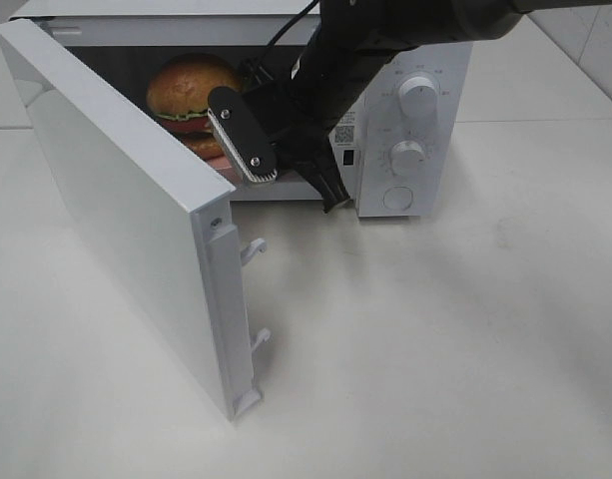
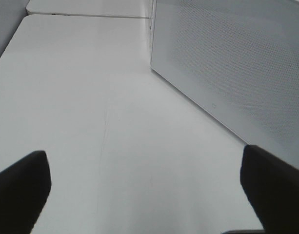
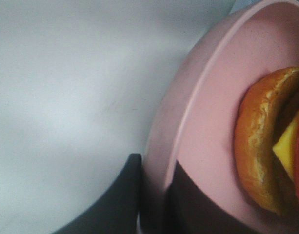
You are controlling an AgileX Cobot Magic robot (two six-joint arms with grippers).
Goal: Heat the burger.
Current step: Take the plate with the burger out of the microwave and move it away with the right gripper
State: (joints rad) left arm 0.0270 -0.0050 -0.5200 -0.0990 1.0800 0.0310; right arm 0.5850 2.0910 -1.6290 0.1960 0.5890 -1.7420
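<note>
Burger (image 1: 189, 90): sits on a pink plate (image 3: 208, 122) inside the open microwave (image 1: 415, 130); glossy brown bun on top, lettuce and tomato showing below it; in the right wrist view the bun edge and yellow cheese lie close to the plate's rim.
Pink plate: rim pinched between the two dark fingers (image 3: 120, 204) of the right gripper (image 3: 154, 195), one finger outside the rim and one over the plate's inner face.
Right gripper: nearly closed, clamped on the plate's rim; arm reaches into the microwave cavity from the front right, wrist just outside the opening.
Microwave: white, two knobs (image 1: 417, 95) and a round button on the right panel; stands on the white table (image 1: 435, 349).
Door (image 1: 116, 210): swung wide to the left, latch hooks visible on its free edge.
Left gripper (image 2: 144, 195): spread wide, holds nothing; hovers over bare table beside the door's perforated outer face (image 2: 237, 68).
</note>
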